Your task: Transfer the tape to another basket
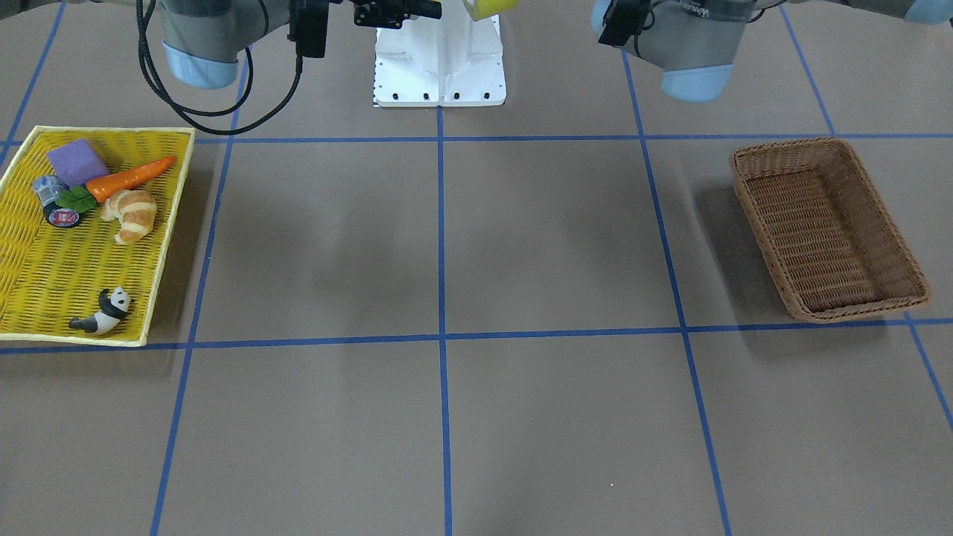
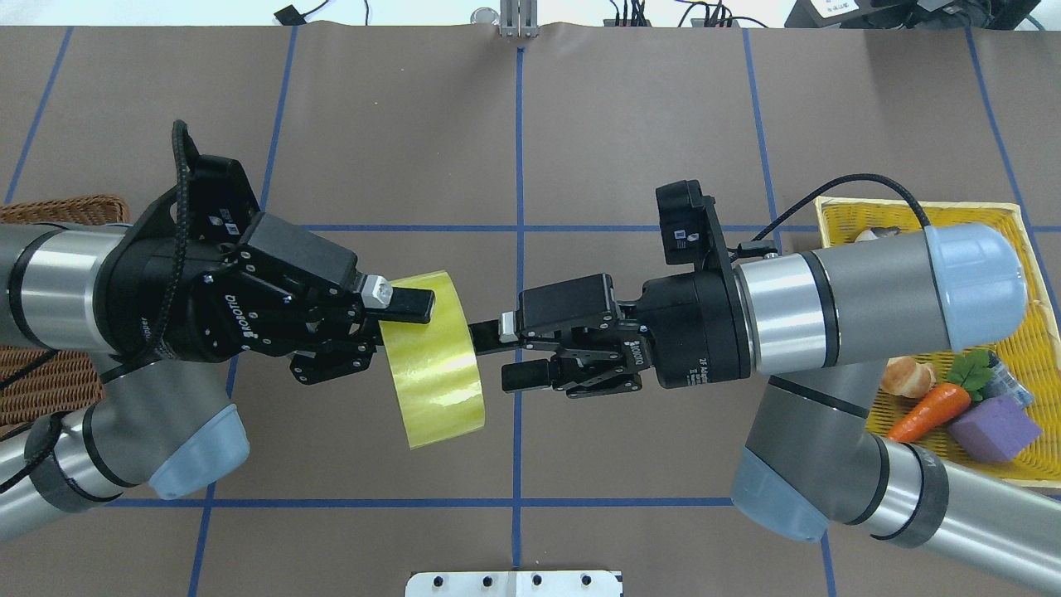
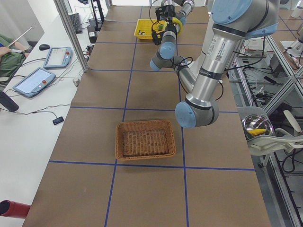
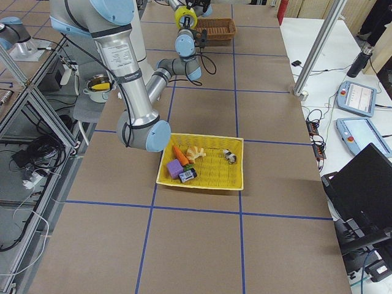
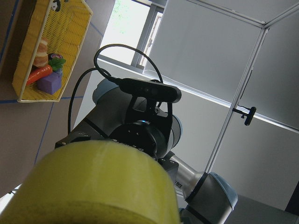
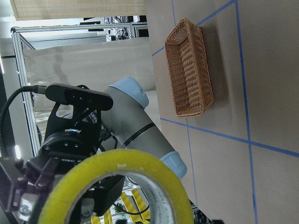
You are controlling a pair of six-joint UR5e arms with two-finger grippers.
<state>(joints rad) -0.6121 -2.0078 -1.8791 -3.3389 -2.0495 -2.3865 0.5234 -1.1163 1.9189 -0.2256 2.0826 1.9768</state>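
Observation:
The yellow tape (image 2: pixel 435 365) hangs in mid-air above the table's middle, between my two grippers. My left gripper (image 2: pixel 398 332) is shut on its wall: one finger (image 2: pixel 412 304) lies over the outside and the other is hidden behind the roll. My right gripper (image 2: pixel 487 356) faces the tape's open side with its jaws wide, one fingertip at the rim. The right wrist view shows the ring (image 6: pixel 121 172) close up, and the left wrist view shows its outer face (image 5: pixel 98 182). The brown wicker basket (image 1: pixel 789 146) stands empty on my left side; it also shows in the overhead view (image 2: pixel 58 207).
A flat yellow tray (image 1: pixel 112 131) on my right side holds a carrot (image 1: pixel 130 177), a purple block (image 1: pixel 77 161), a croissant (image 1: pixel 132 214), a toy panda (image 1: pixel 104 311) and a small dark roll (image 1: pixel 63 216). The robot's white base (image 1: pixel 439 67) is at the table's edge.

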